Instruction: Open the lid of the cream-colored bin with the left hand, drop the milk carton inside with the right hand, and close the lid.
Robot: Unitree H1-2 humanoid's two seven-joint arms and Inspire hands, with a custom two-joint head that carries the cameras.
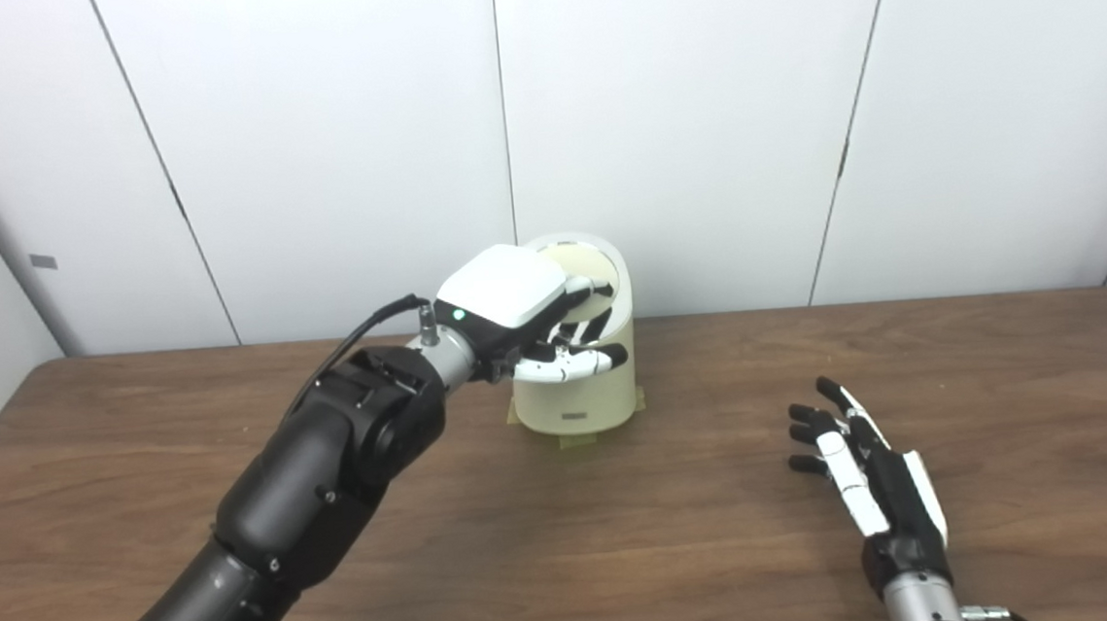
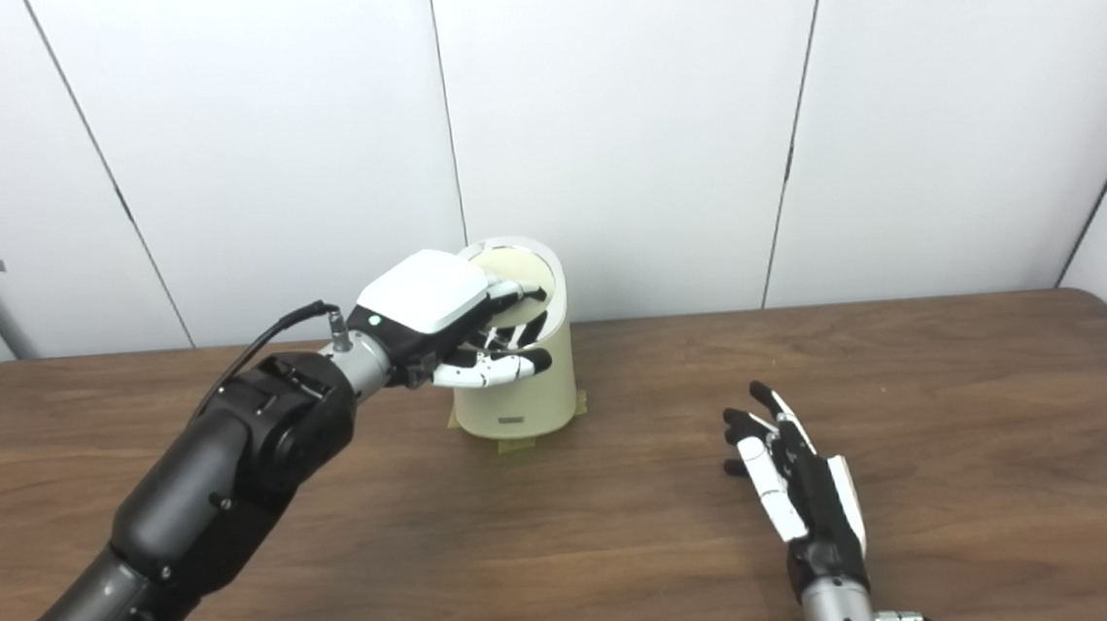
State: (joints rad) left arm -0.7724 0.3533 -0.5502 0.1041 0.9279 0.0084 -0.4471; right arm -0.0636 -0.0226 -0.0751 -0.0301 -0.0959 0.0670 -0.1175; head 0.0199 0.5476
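Left hand (image 1: 515, 315) raised, arm extended forward, back of hand up, fingers (image 1: 588, 361) curled. Right hand (image 1: 861, 464) low, flat, fingers spread, empty.

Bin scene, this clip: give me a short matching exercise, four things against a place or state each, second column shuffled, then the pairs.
Things:
1. left hand
2. right hand
3. cream-colored bin
4. lid

Places or states:
A. standing on yellowish tape near the table's far edge
B. lying within the rim of the bin's top
C. held partly open above the table, holding nothing
D. reaching over the bin's top, fingers at the lid

Pairs: 1-D, 2-C, 3-A, 4-B
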